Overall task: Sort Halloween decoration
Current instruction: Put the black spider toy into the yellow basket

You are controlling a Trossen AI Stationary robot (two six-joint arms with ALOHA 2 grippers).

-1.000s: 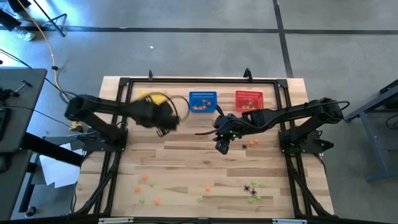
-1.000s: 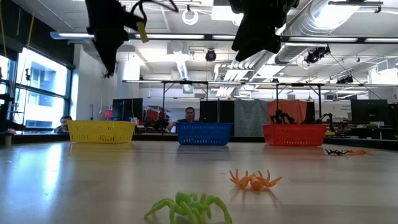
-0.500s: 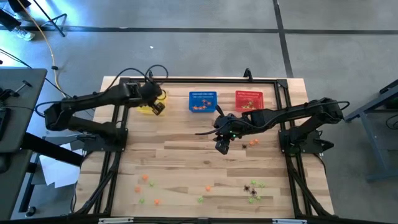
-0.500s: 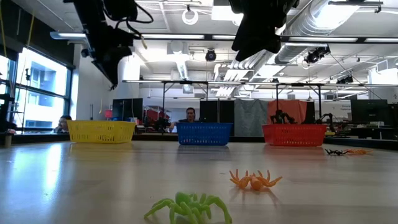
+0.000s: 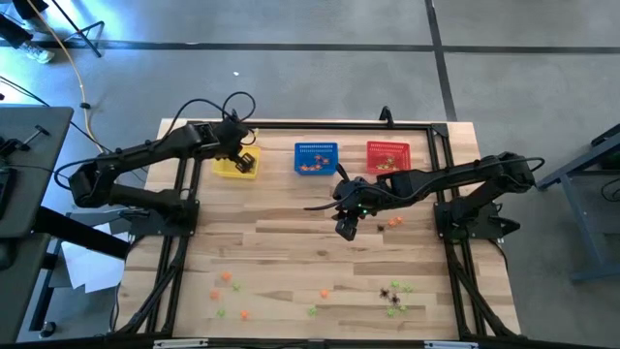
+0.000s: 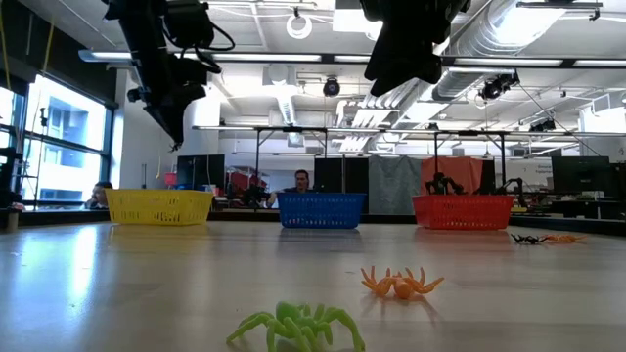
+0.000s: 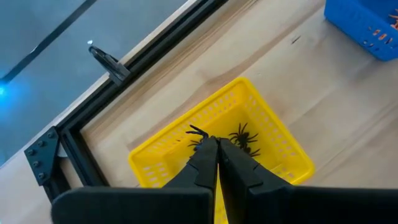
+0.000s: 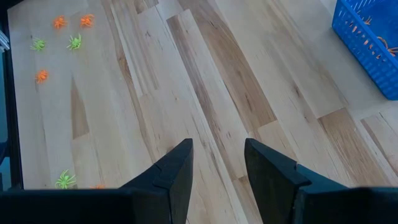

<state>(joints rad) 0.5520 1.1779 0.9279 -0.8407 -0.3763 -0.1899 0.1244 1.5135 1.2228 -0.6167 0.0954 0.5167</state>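
Now the left gripper (image 5: pixel 244 161) hangs over the yellow basket (image 5: pixel 235 167) at the far left of the table (image 5: pixel 291 252), having swung there within the last second from a spot just in front of that basket. Its fingers are pressed fully together. In the left wrist view a black spider (image 7: pixel 198 134) sits at their tips, and it seems to be pinched there, though it could be lying in the basket just below. Another black spider (image 7: pixel 243 137) rests on the yellow basket's floor. This reads as a delivery about to finish: the jaws need to part so the spider drops in with its own colour.

Moving right, the blue basket holds orange trinkets (image 5: pixel 312 167), and the red basket (image 5: pixel 387 155) beside it holds a few pieces too small to tell apart.

In front of the baskets, the right gripper (image 5: pixel 347 228) hovers over bare wood at the table's centre and has not moved in the last second. Its fingers stand apart with nothing between them. An orange spider (image 5: pixel 395 222) lies just beside it.

Along the near edge, many decorations remain unsorted: orange and green pieces at the left (image 5: pixel 225 278), a green spider (image 6: pixel 298 325) and an orange one (image 6: pixel 401 284) in the low view, and a mixed cluster with black spiders at the right (image 5: pixel 393 294). Much of the sorting is left to do.
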